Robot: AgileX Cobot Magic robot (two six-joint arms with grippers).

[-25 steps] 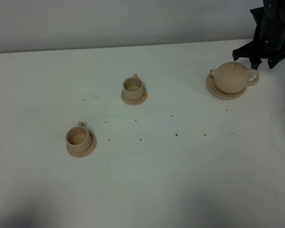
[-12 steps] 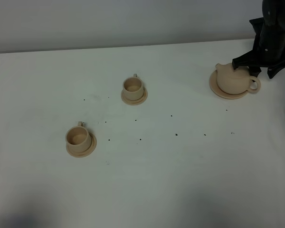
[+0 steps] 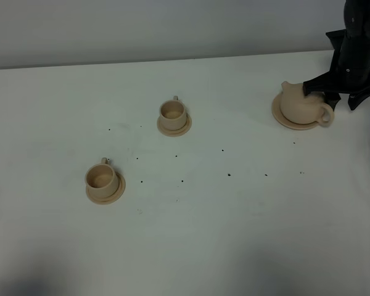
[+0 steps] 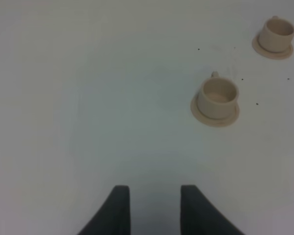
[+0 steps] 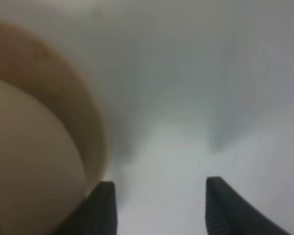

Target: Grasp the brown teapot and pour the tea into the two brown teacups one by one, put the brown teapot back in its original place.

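Lower than a second ago, the right gripper (image 3: 336, 92) now hangs close over the brown teapot (image 3: 301, 106) at the upper right of the overhead frame. The pot has turned, its spout now pointing up-left and its handle lower right. It sits on the wide saucer (image 3: 283, 119). The right wrist view shows the fingers (image 5: 104, 208) spread apart, with the pot's blurred body beside them, not between. The far teacup (image 3: 172, 113) stands on its saucer near mid-frame and the near teacup (image 3: 102, 179) at lower left. The left gripper (image 4: 155, 210) holds its fingers apart over the white table (image 3: 234, 222).
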